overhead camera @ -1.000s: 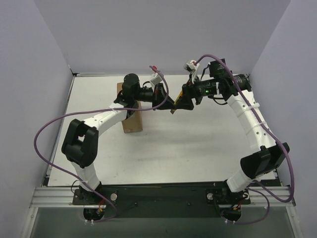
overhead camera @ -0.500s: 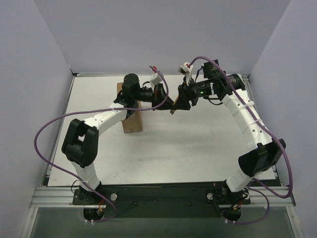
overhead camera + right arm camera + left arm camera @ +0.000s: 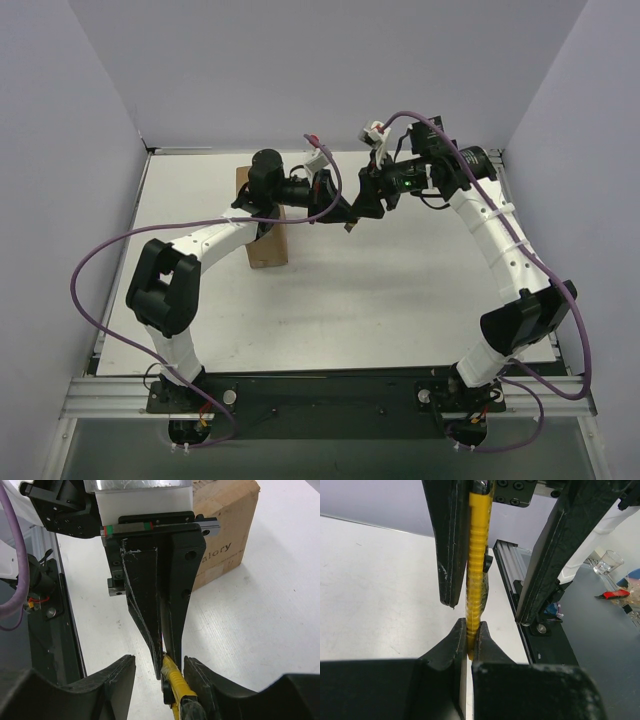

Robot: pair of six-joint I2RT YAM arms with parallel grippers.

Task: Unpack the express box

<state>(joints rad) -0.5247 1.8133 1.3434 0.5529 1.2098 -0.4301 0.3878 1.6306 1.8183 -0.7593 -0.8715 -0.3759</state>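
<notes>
Currently the left pincer (image 3: pixel 471 630) is clamping the utility knife (image 3: pixel 477 555) mid-air while the right pincer (image 3: pixel 160 664) is straddling it, partly open. The express box (image 3: pixel 225 535) is sitting back-left on the counter (image 3: pixel 400 300). Releasing before the right closes would be risking a dropped knife.

1. Counter (image 3: pixel 400 290): white, flat, enclosed by pale walls on the left, right and far sides.
2. Express box (image 3: pixel 268 252): brown cardboard, standing directly on the counter, far-left quarter, partly hidden from above.
</notes>
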